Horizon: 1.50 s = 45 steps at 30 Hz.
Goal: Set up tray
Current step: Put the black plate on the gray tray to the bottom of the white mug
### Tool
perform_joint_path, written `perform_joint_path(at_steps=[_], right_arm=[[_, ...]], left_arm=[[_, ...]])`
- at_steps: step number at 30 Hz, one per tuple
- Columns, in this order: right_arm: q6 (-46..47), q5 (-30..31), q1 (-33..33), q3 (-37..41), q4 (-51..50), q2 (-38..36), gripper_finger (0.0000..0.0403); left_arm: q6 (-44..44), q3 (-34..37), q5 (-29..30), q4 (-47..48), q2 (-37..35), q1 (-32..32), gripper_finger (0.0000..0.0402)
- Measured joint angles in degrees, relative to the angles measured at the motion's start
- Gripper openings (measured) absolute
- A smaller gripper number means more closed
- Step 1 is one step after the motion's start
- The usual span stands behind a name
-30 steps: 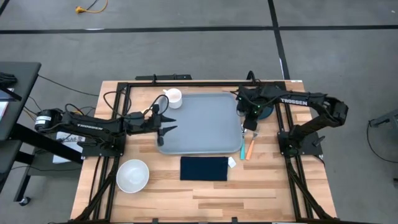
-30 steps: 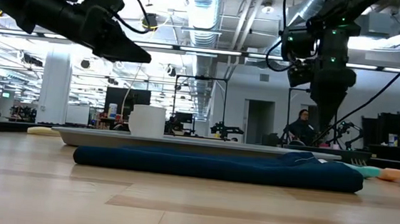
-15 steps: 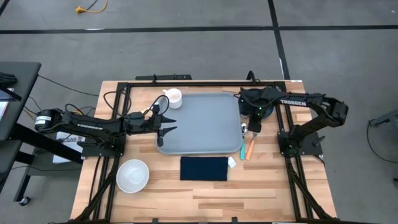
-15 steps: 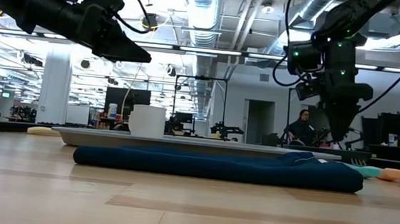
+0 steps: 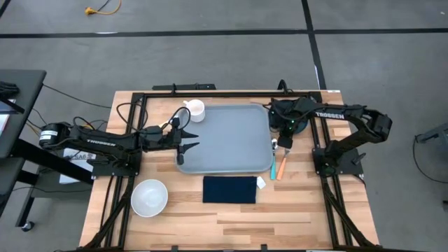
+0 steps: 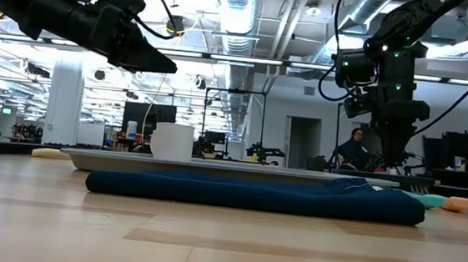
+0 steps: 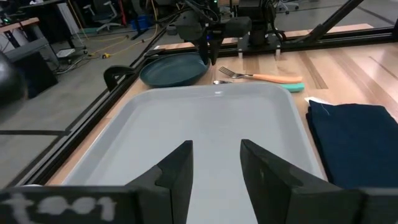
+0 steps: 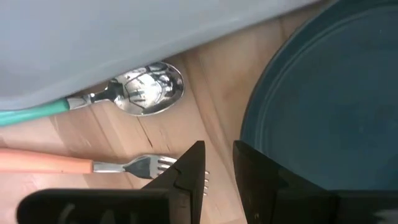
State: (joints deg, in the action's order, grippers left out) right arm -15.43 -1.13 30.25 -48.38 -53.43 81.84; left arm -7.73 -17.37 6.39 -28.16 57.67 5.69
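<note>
The light grey-blue tray (image 5: 224,136) lies flat on the middle of the table. My left gripper (image 5: 192,138) hangs open and empty over the tray's left edge, above its floor (image 7: 211,124). My right gripper (image 5: 283,143) points down beside the tray's right edge, its fingers (image 8: 217,165) a narrow gap apart above bare wood. They stand between the fork's tines (image 8: 155,165) and a dark teal plate (image 8: 323,106). A teal-handled spoon (image 8: 146,87) lies against the tray's rim.
A white cup (image 5: 196,110) stands at the tray's far left corner. A white bowl (image 5: 149,197) sits near the front left. A navy cloth (image 5: 229,189) lies in front of the tray. The orange-handled fork (image 5: 282,168) and the spoon (image 5: 272,168) lie right of the tray.
My right gripper has gone down and a little toward the table's right edge, from over the tray's right rim toward the fork and spoon, then held about still. My left gripper and the things on the table have kept still.
</note>
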Motion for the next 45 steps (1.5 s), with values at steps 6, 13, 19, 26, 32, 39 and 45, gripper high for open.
perform_joint_path(at_steps=[6, 13, 19, 26, 32, 39, 45], right_arm=[[0.8, 1.7, 0.0, 0.4, 0.7, 0.0, 0.0077], [1.0, 1.9, 0.2, 5.0, 3.9, 0.0, 0.0077], [1.5, 4.1, 0.2, 5.8, 5.4, 0.0, 0.0077], [1.5, 4.2, 0.1, 5.8, 5.8, 0.0, 0.0077], [1.5, 4.1, 0.1, 5.9, 5.8, 0.0, 0.0077], [2.0, 4.0, 0.1, 5.9, 6.0, 0.0, 0.0079], [2.1, 4.0, 0.1, 5.9, 6.0, 0.0, 0.0103]], left_arm=[[0.0, 0.0, 0.0, 0.0, 0.0, 0.0, 0.0123], [0.0, 0.0, 0.0, 0.0, 0.0, 0.0, 0.0123], [0.0, 0.0, 0.0, 0.0, 0.0, 0.0, 0.0123], [0.0, 0.0, 0.0, 0.0, 0.0, 0.0, 0.0123], [0.0, 0.0, 0.0, 0.0, 0.0, 0.0, 0.0123], [0.0, 0.0, 0.0, 0.0, 0.0, 0.0, 0.0123], [0.0, 0.0, 0.0, 0.0, 0.0, 0.0, 0.0123]])
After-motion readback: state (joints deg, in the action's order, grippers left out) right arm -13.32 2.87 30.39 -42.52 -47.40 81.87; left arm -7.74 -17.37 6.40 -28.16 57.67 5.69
